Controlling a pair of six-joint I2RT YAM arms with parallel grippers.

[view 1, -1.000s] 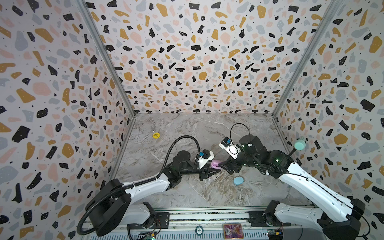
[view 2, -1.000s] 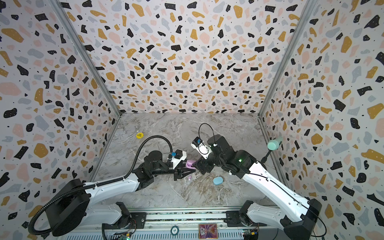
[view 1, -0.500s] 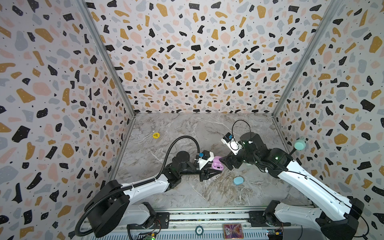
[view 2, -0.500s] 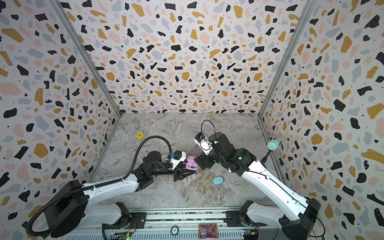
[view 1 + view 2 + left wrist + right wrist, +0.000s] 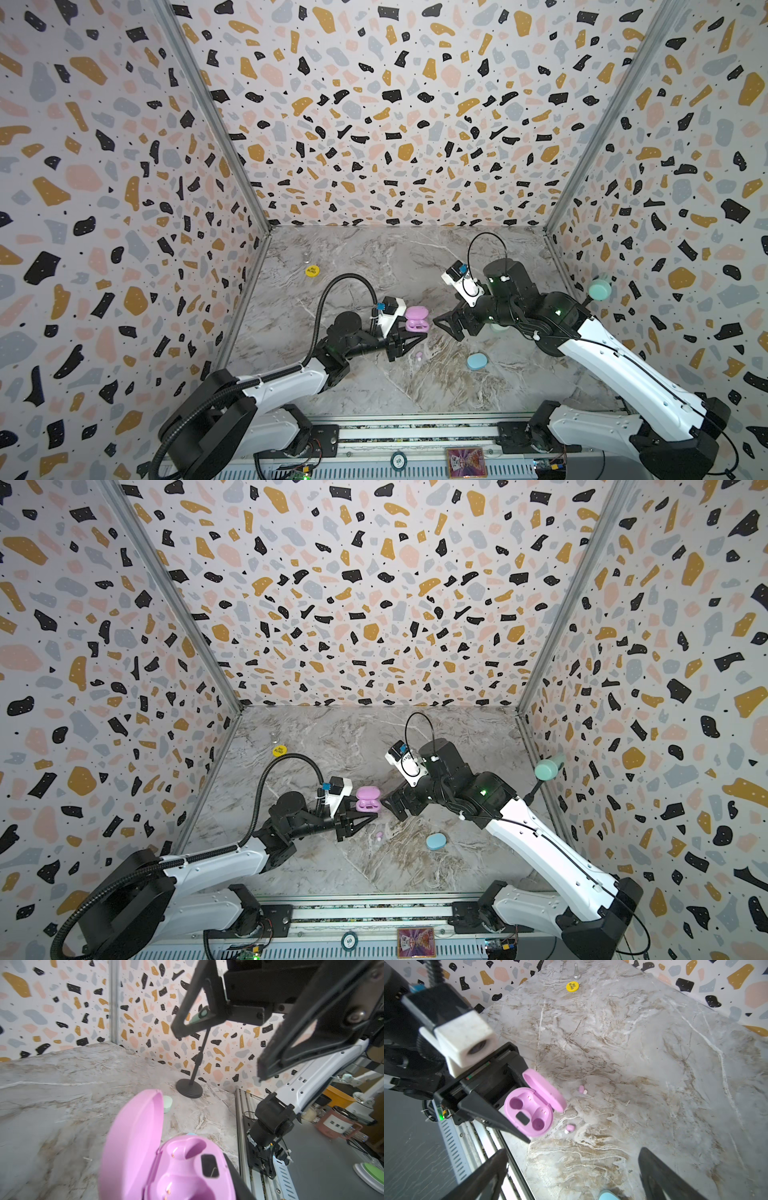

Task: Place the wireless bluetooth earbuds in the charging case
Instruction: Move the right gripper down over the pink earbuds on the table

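My left gripper (image 5: 417, 332) is shut on a pink charging case (image 5: 417, 325) and holds it well above the table. The lid (image 5: 543, 1089) stands open, and both sockets (image 5: 538, 1124) are empty. In the right wrist view two pink wireless bluetooth earbuds with white tips lie on the marble: one (image 5: 581, 1089) beside the lid, the other (image 5: 569, 1128) near the case's front. In both top views only one bud (image 5: 419, 355) (image 5: 379, 835) shows. My right gripper (image 5: 448, 330) (image 5: 572, 1154) hangs open and empty, just right of the case.
A closed blue oval case (image 5: 476, 360) lies right of the buds. A mint case (image 5: 167, 1103) sits under my right arm, next to a black stand's round base (image 5: 189, 1091). At the back left are a yellow chip (image 5: 312, 271) and a small clear piece (image 5: 576, 972).
My right gripper has opened wider. The case's lid now stands open. The left gripper still holds the case and has moved it to the left.
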